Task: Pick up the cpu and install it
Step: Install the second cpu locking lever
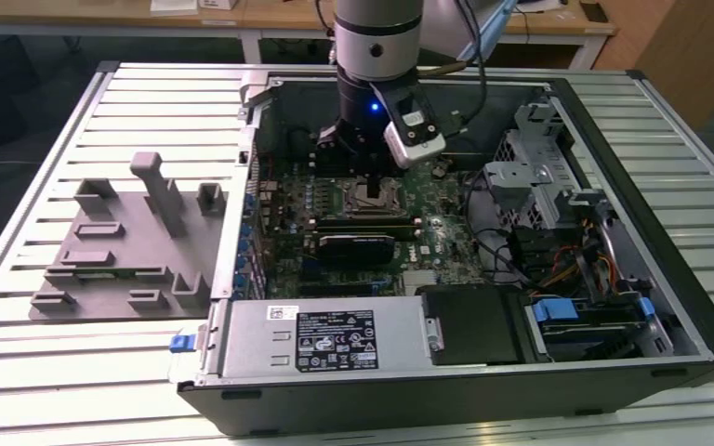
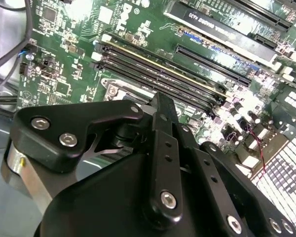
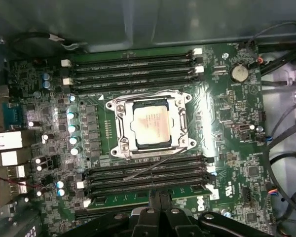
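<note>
Already the cpu [image 3: 149,122] sits seated in the socket frame [image 3: 119,129] on the motherboard [image 3: 227,123], w/ RAM slots [image 3: 133,69] either side. Claw [image 3: 155,210] hangs above the board, apart from the chip, holding nothing; fingers [image 2: 164,123] look pressed together. Grey plastic tray [image 1: 122,251] lies on the tabletop [image 1: 34,362], beside the PC case [image 1: 456,372].
</note>
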Available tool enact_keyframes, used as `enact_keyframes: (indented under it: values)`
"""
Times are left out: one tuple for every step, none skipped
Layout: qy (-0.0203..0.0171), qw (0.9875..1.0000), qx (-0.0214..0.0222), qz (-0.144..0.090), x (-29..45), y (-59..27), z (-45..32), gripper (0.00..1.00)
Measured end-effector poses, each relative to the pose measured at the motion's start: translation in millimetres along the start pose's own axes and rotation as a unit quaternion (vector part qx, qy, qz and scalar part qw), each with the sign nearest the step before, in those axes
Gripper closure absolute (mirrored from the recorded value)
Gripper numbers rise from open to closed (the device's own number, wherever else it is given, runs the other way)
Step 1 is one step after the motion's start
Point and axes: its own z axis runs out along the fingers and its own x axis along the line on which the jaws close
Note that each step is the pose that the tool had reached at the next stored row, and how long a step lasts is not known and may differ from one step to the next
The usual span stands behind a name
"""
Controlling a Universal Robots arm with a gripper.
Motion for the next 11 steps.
enact_keyframes:
  values:
    - [0.0001, 1.0, -0.0001, 0.0, 0.2, 0.0, 1.8, 0.89]
    - [0.0003, 1.0, 0.0, 0.0, 0.5, 0.0, 3.6, 0.89]
    - [0.0005, 1.0, 0.0001, 0.0, 0.6, 0.0, 5.1, 0.89]
    - [0.0005, 1.0, 0.0001, 0.0, 0.7, 0.0, 5.6, 0.89]
    - [0.0006, 1.0, 0.0001, 0.0, 0.7, 0.0, 5.5, 0.89]
    - [0.0006, 1.0, 0.0001, 0.0, 0.7, -0.1, 5.5, 0.89]
    - [0.0006, 1.0, 0.0001, 0.0, 0.7, 0.0, 5.6, 0.89]
    - [0.0006, 1.0, 0.0, 0.0, 0.8, -0.1, 5.6, 0.89]
    - [0.0006, 1.0, -0.0006, 0.0, 1.7, -0.2, 5.8, 0.89]
    - [0.0007, 1.0, -0.0011, 0.0, 3.0, -0.3, 6.0, 0.89]
    - [0.0007, 1.0, -0.0014, 0.0, 4.3, -0.4, 6.3, 0.89]
